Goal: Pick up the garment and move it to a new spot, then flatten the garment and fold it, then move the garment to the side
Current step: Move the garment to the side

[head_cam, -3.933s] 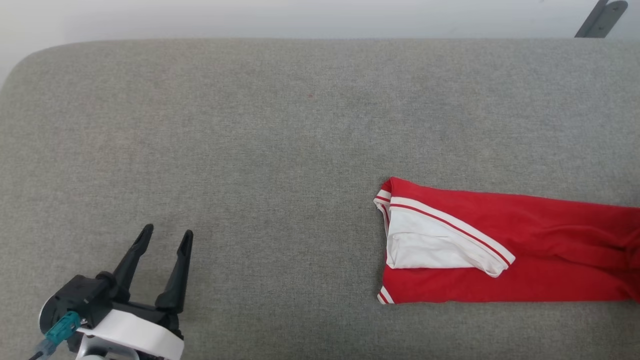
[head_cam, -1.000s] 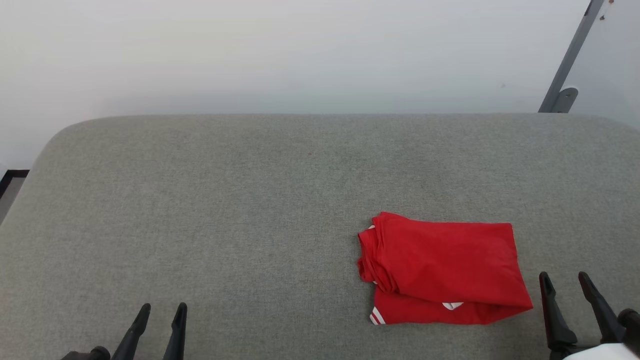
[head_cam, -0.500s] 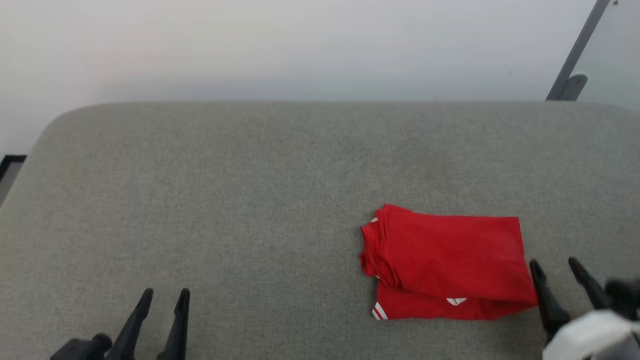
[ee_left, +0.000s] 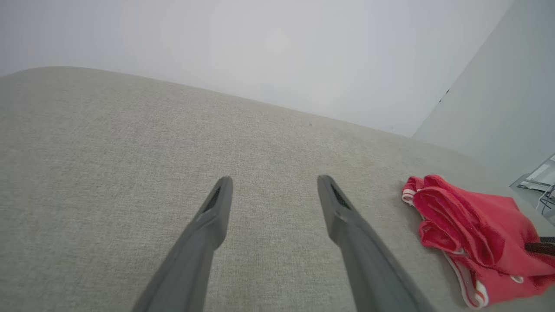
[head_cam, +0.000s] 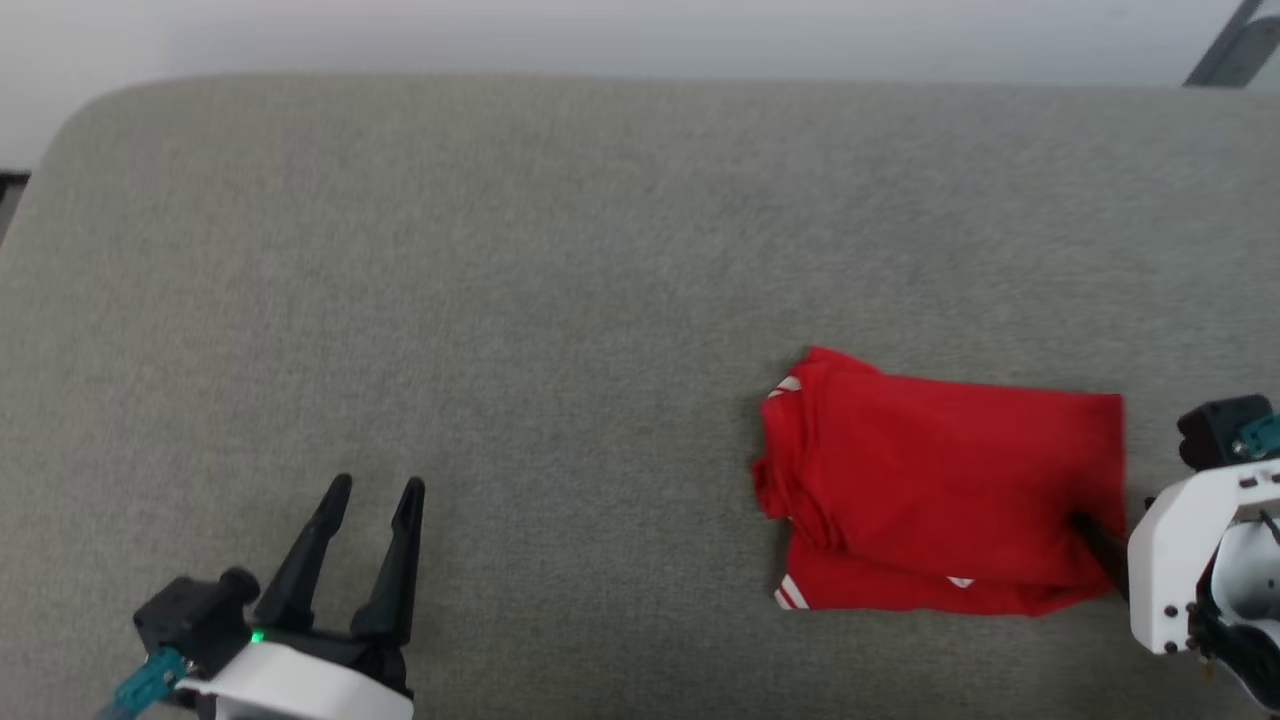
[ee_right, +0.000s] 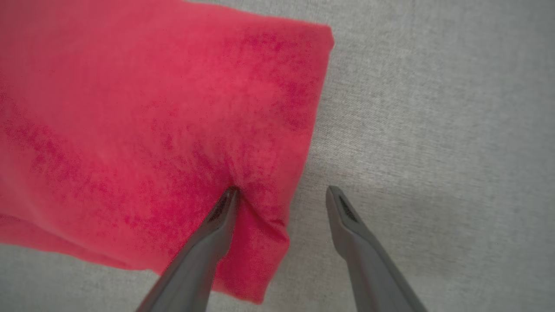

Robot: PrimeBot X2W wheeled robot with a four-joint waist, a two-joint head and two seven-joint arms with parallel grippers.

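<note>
folded red jersey (head_cam: 940,490) lying on right part of grey padded surface (head_cam: 500,300). soft, light, layers probably slipping apart easily; better pinching all layers together at edge. right pincer (ee_right: 282,190) standing apart, straddling jersey's right edge, one finger denting cloth, gripping nothing. left pincer (head_cam: 376,485) apart, hovering well away.
</note>
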